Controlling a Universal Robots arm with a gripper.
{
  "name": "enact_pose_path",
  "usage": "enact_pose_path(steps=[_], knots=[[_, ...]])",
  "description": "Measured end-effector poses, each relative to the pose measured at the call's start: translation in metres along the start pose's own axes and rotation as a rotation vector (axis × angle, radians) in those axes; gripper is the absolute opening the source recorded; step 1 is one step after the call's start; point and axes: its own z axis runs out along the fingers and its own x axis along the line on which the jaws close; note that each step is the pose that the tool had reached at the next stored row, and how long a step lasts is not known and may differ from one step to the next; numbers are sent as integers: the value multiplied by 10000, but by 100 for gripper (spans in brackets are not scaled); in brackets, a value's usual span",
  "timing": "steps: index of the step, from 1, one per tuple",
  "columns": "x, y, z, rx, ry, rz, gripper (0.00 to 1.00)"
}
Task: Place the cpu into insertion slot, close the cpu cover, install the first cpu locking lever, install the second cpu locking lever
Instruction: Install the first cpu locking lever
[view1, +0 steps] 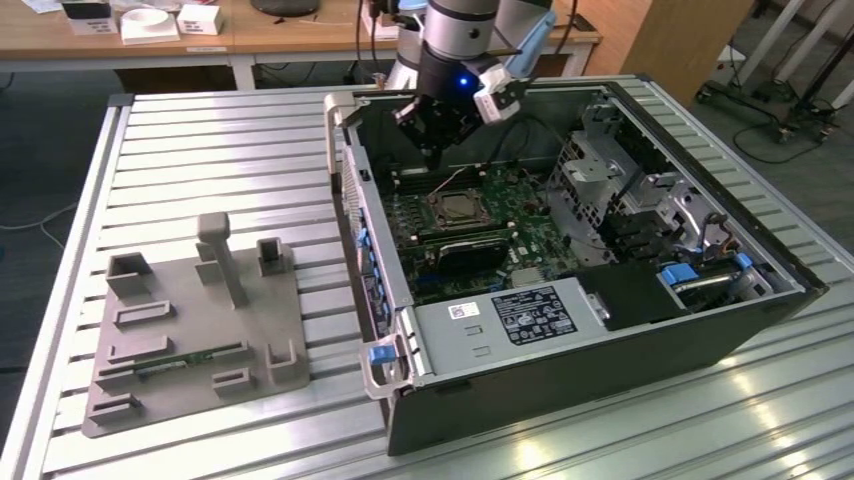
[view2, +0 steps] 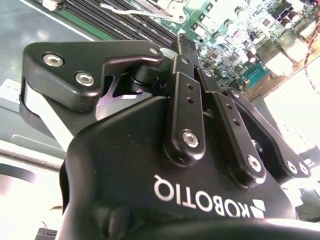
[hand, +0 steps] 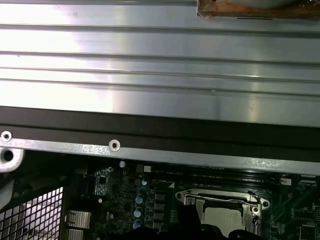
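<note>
In the exterior view my gripper (view1: 431, 156) hangs inside the open computer case (view1: 400, 400), a little above the motherboard and just behind the cpu socket. Its fingers (view2: 183, 47) are pressed together with nothing between them. The cpu (view1: 462, 209) lies flat in the socket, its dull silver top facing up (hand: 226, 221). The cpu cover (hand: 220, 201), a thin silvery frame, lies down around it. A thin metal locking lever (view2: 142, 12) runs along one edge of the socket.
A grey box with a white label (view1: 514, 315) fills the case's near end, and a drive cage (view1: 607, 185) stands on the exterior view's right. A grey fixture plate (view1: 187, 330) with upright posts sits on the slatted metal table (view1: 227, 140).
</note>
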Motion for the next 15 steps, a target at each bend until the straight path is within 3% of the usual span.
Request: enact_pose_path(steps=[15], knots=[[-51,-3,29,28,2,0,10]])
